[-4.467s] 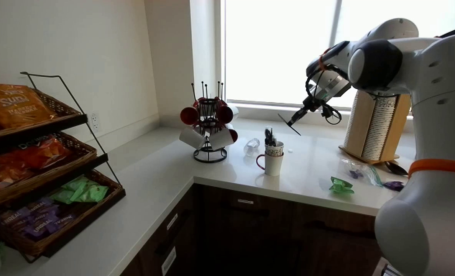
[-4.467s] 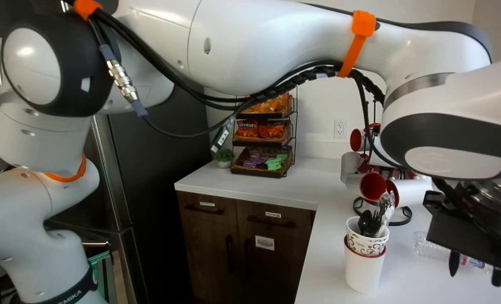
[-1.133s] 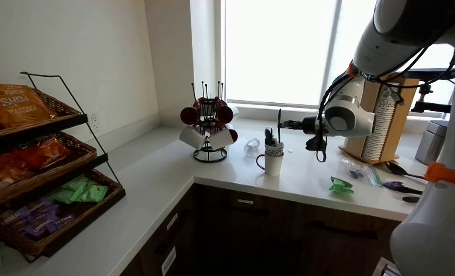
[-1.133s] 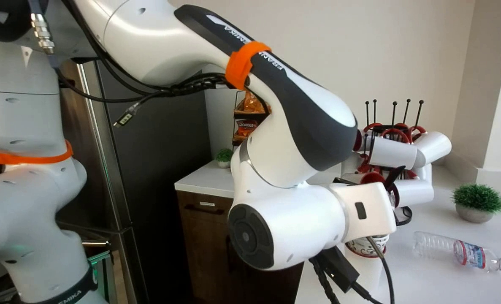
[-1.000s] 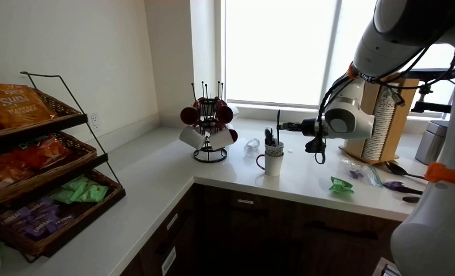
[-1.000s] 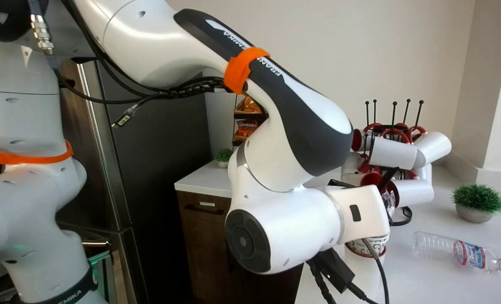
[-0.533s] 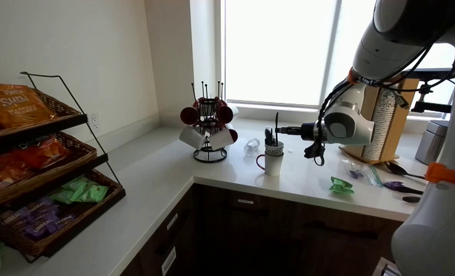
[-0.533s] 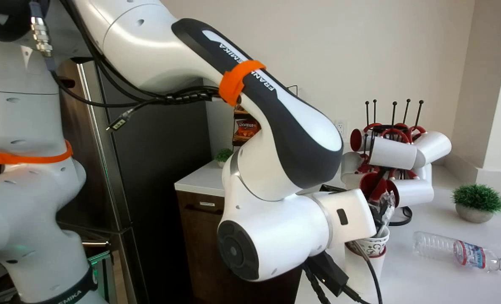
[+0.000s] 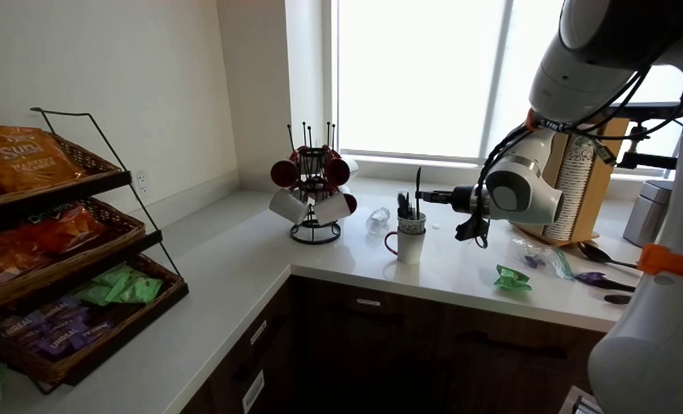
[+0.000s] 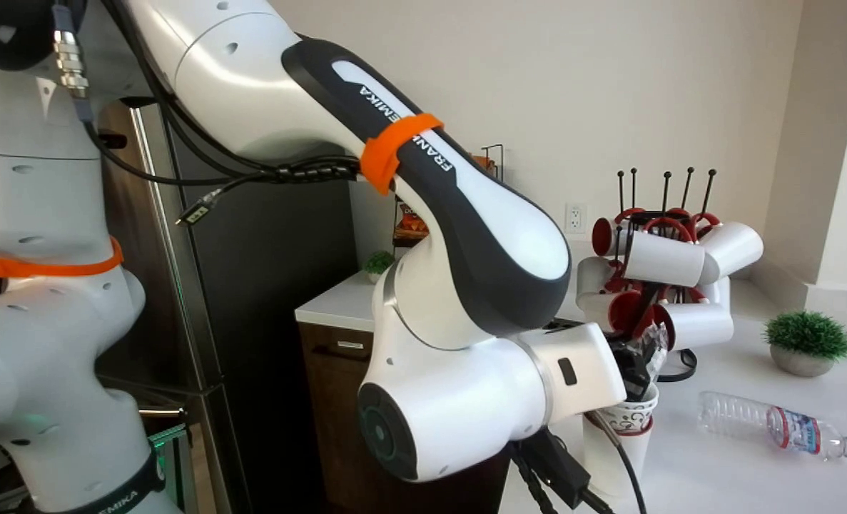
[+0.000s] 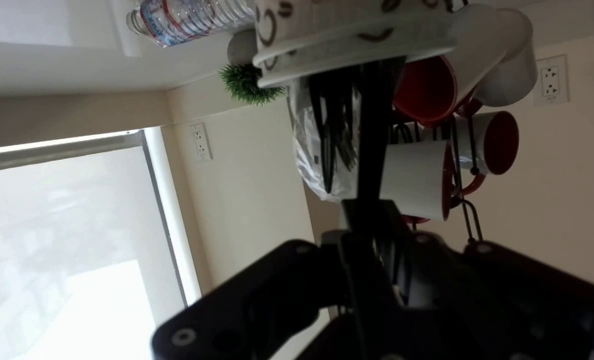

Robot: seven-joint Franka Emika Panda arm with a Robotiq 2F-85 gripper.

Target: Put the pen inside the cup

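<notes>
Black, slim, straight pen (image 11: 373, 150) held upright by the gripper (image 9: 423, 196), jaws pinched on its shaft. Lower end is at the mouth of the paper cups (image 11: 337, 35), thin-walled, scroll-printed, right beside dark cutlery (image 9: 404, 205) and crinkled clear film (image 11: 304, 150). Wrist view: that end is hidden behind the near rim; can't tell how deep it sits. Paper cups are nested in the cup (image 9: 411, 248), a smooth white mug with a red loop handle, upright on the glossy white counter (image 9: 347, 259). Also around: ribbed clear bottle (image 10: 776, 425) lying on its side, crumpled green wrapper (image 9: 512, 278), black wire mug tree (image 9: 315, 242) carrying red-lined white mugs (image 9: 332, 208), tiered woven baskets (image 9: 88, 250) with shiny snack bags (image 9: 27, 152).
</notes>
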